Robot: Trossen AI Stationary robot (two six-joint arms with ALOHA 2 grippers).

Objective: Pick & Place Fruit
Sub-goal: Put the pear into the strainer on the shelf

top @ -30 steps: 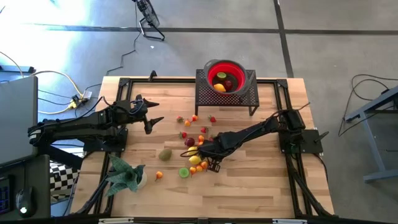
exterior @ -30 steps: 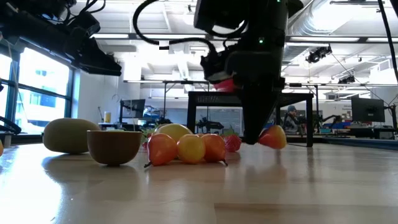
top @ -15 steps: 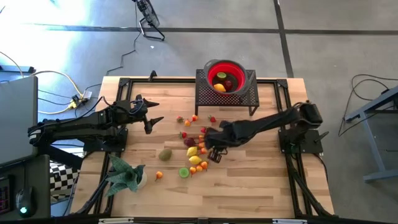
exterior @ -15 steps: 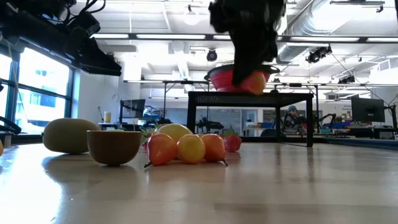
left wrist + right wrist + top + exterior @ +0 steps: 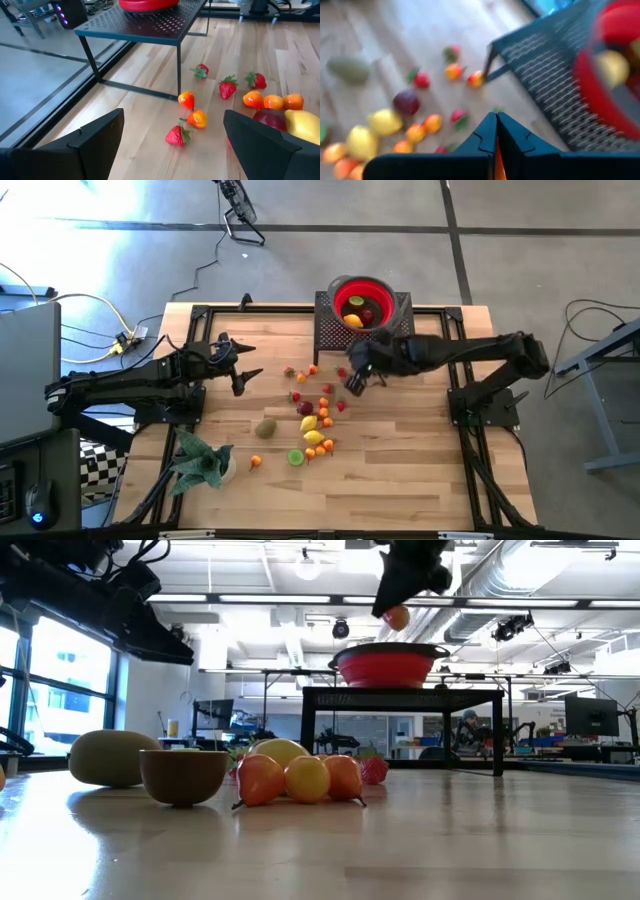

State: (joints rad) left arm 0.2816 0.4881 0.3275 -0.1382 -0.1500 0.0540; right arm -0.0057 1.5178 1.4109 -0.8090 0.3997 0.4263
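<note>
High view: right jaws [image 5: 357, 383] pinching orange fruit [image 5: 397, 616] (beside stand's edge [image 5: 340, 343])

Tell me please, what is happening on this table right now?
The right hand is shut on a small orange fruit and holds it up in the air near the red bowl, which sits on a black stand and already contains some fruit. More fruits lie scattered on the table. The left hand waits open at its own side.
</note>
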